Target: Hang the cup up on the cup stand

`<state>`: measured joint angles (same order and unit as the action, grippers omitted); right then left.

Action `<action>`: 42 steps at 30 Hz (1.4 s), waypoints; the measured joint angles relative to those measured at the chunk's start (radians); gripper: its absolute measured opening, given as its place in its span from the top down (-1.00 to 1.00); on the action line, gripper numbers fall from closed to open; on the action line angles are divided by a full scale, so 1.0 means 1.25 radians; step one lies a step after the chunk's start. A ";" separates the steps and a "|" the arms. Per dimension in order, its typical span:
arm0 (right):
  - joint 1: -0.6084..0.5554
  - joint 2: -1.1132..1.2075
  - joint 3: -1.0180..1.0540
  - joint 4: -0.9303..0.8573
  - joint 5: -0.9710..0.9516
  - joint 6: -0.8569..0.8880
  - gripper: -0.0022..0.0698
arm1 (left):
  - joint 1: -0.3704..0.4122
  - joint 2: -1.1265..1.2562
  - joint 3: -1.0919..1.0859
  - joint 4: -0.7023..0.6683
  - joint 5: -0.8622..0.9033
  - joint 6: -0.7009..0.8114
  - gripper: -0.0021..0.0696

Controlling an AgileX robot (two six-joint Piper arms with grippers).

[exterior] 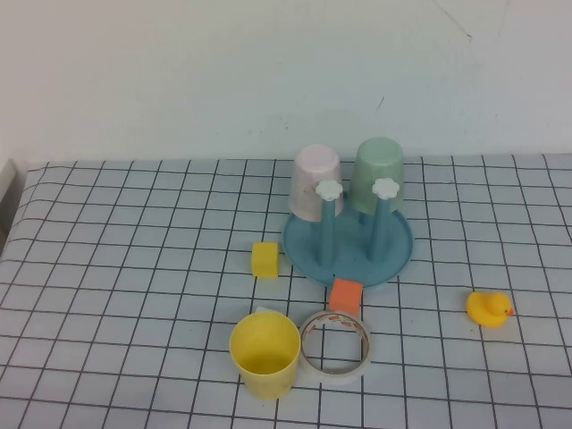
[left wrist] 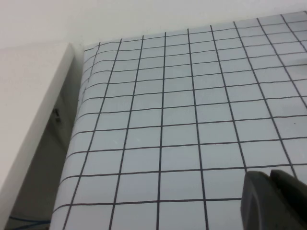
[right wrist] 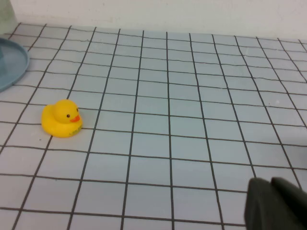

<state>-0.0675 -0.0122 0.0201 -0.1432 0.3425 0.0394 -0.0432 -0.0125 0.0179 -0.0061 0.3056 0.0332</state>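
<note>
The yellow cup [exterior: 264,355] stands upright, mouth up, near the table's front edge in the high view. Behind it and to the right is the light blue cup stand [exterior: 302,253]. Two of its pegs with white flower knobs [exterior: 330,189] are bare. Neither arm shows in the high view. My left gripper [left wrist: 269,175] is shut and empty over bare grid cloth near the table's left edge. My right gripper [right wrist: 271,185] is also shut and empty over the cloth at the right side, with the stand's rim [right wrist: 10,64] far off.
A pale pink cup [exterior: 315,181] and a mint green cup [exterior: 377,174] hang upside down on the stand's rear pegs. A tape ring [exterior: 335,344] touches the yellow cup's right side. An orange block [exterior: 345,296], a yellow block [exterior: 264,259] and a rubber duck [exterior: 488,308] [right wrist: 61,119] lie around.
</note>
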 joint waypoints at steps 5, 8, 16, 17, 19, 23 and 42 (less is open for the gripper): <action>0.000 0.000 0.000 0.000 0.000 0.000 0.94 | 0.000 0.000 0.000 -0.014 0.000 0.000 0.95; 0.000 0.000 0.000 0.004 0.000 0.000 0.94 | 0.000 0.000 0.000 -0.019 -0.001 0.000 0.95; 0.000 0.000 -0.001 0.044 0.000 0.000 0.94 | 0.000 0.000 0.000 -0.080 -0.015 -0.015 0.95; 0.000 0.000 -0.001 0.060 0.000 0.000 0.94 | 0.000 0.000 0.000 -0.093 -0.017 -0.018 0.95; 0.000 0.000 -0.001 0.088 0.000 0.000 0.94 | 0.000 0.000 0.000 -0.138 -0.023 -0.036 0.95; 0.000 0.000 -0.001 0.182 -0.009 0.000 0.94 | 0.000 0.000 0.001 -0.373 -0.032 -0.118 0.95; 0.000 0.000 0.005 0.917 -0.065 0.000 0.94 | 0.000 0.000 0.001 -0.750 -0.143 -0.077 0.95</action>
<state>-0.0675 -0.0122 0.0267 1.0031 0.2611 0.0390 -0.0432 -0.0125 0.0196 -0.9432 0.1267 -0.0632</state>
